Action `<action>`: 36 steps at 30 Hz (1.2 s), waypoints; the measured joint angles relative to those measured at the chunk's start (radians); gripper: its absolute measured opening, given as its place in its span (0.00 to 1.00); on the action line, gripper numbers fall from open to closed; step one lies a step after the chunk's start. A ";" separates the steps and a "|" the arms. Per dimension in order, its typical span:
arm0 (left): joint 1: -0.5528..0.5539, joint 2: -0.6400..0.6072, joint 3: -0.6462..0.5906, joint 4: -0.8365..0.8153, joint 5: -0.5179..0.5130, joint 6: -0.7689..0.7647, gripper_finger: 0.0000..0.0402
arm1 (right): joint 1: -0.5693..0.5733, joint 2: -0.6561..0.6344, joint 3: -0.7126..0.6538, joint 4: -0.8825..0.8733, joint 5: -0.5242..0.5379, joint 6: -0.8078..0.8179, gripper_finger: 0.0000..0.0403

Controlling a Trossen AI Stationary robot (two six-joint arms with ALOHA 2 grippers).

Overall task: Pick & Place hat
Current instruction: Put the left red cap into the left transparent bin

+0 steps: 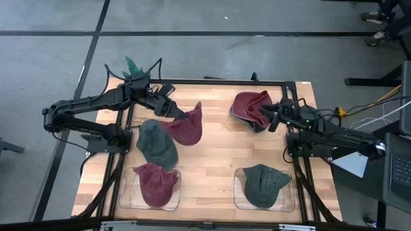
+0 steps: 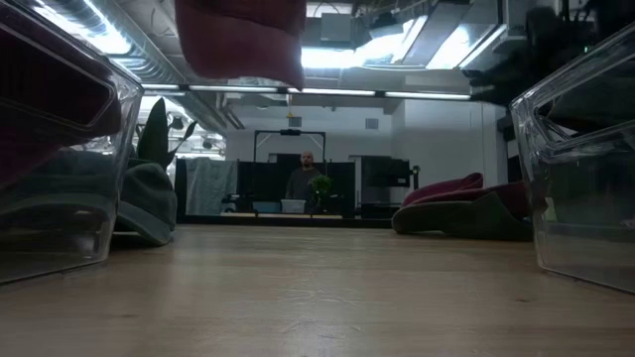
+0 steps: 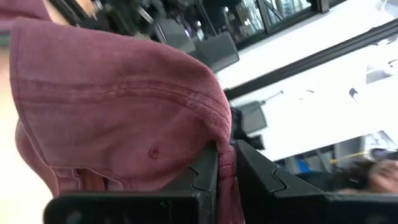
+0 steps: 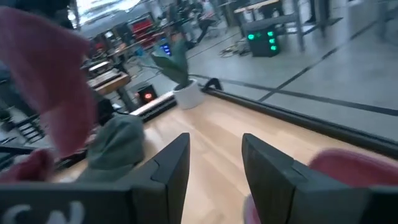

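Observation:
My left gripper [image 1: 178, 115] is shut on a maroon hat [image 1: 187, 125], which hangs above the table's left half; the low view shows it high up [image 2: 240, 40]. Beside it a green hat [image 1: 157, 145] rests crown up on the wood. At the far right lies a second maroon hat [image 1: 249, 108]. My right gripper [image 1: 271, 117] stands open just right of that hat, with nothing between its fingers [image 4: 214, 155]. A maroon hat [image 1: 156, 185] sits in the near left tray and a green hat [image 1: 264, 185] in the near right tray. My left gripper pinches the maroon hat's stitched edge [image 3: 225, 158] between its two fingers. The fingers lie about level and come from the table's far left side. The hat spreads out beyond the fingertips and is lifted clear of the table.
Two clear plastic trays [image 1: 128, 192] [image 1: 239, 200] stand at the near edge, their walls showing in the low view [image 2: 60, 198] [image 2: 585, 178]. A small green plant [image 1: 133, 64] stands at the far left corner. Bare wood [image 1: 215, 160] lies in the table's middle. A person shows in the room beyond.

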 joint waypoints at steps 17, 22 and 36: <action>-0.116 0.000 0.000 0.067 -0.112 -0.281 0.08 | 0.000 -0.029 -0.207 0.081 0.033 -0.048 0.37; -0.121 0.000 0.000 0.067 -0.151 -0.316 0.08 | 0.000 -0.038 -0.207 0.045 0.118 -0.141 0.37; -0.121 0.001 0.000 0.067 -0.160 -0.322 0.08 | 0.000 -0.037 -0.206 0.013 -0.133 -0.136 0.37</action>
